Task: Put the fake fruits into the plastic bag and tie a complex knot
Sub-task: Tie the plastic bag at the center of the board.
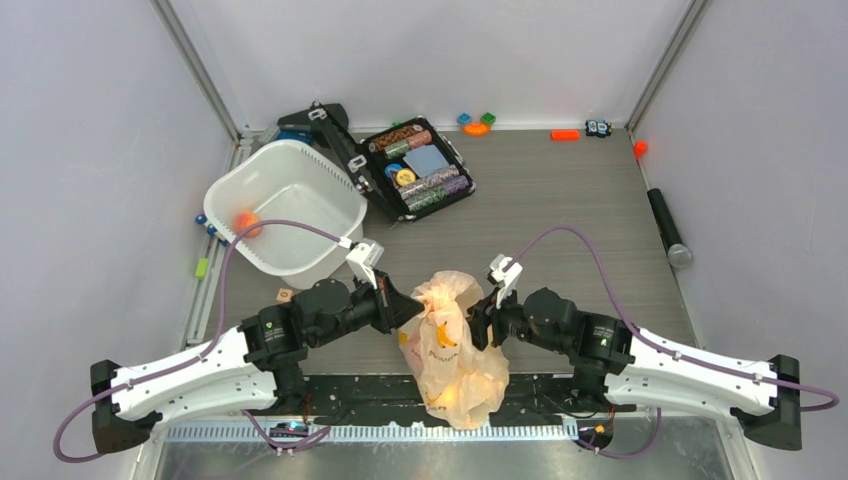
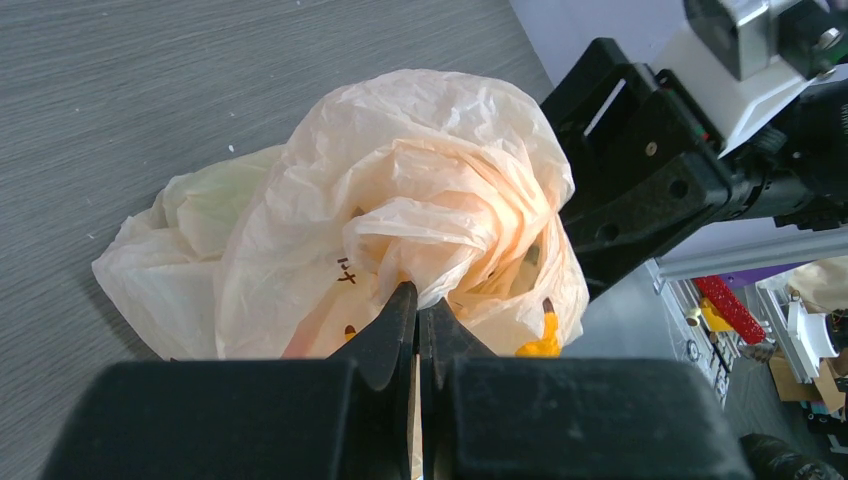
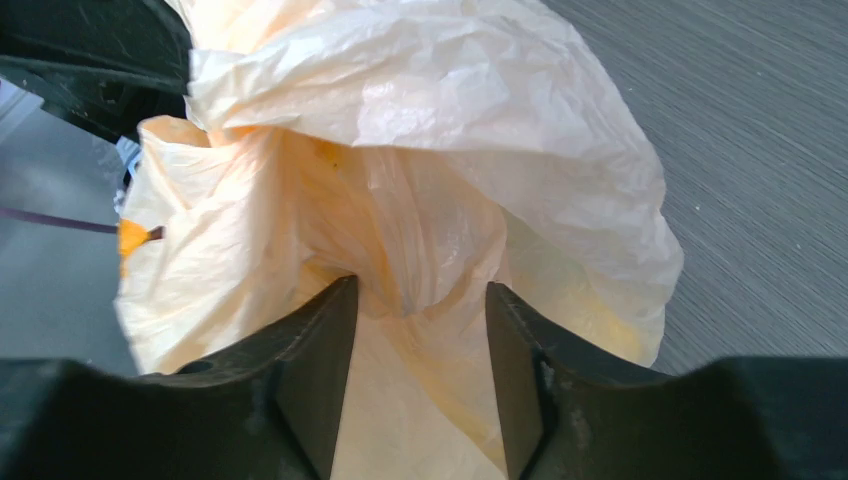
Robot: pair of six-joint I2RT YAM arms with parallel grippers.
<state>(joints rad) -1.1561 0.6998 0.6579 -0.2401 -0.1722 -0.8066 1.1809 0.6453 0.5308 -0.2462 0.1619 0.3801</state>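
Two arms meet at the plastic bag (image 1: 455, 345) in the top view. The bag is stood on the bench (image 1: 560, 210) at its near edge, bulging, with yellow shapes on the film or behind it and a glow showing through it low down; which fruits these are cannot be told. The left tool (image 1: 405, 308) is pressed to the bag's left side and the right tool (image 1: 480, 322) to its right side. Beyond the bag to the left a white tub (image 1: 290, 200) is seen, with one small orange fruit (image 1: 246, 222) left in it. An open case of poker chips (image 1: 415, 168) lies beyond the bag.

In the left wrist view, the left tool (image 2: 418, 300) is seen with its fingers drawn together, a gathered fold of the bag (image 2: 400, 180) pinched at their tips. A pale green tint shows through the film on the bag's left. The right arm's black body is seen against the bag's right.

In the right wrist view, the right tool (image 3: 415, 300) is held with its fingers apart, and loose film from the bag (image 3: 450, 100) hangs between them. Whether that film is pressed cannot be told.
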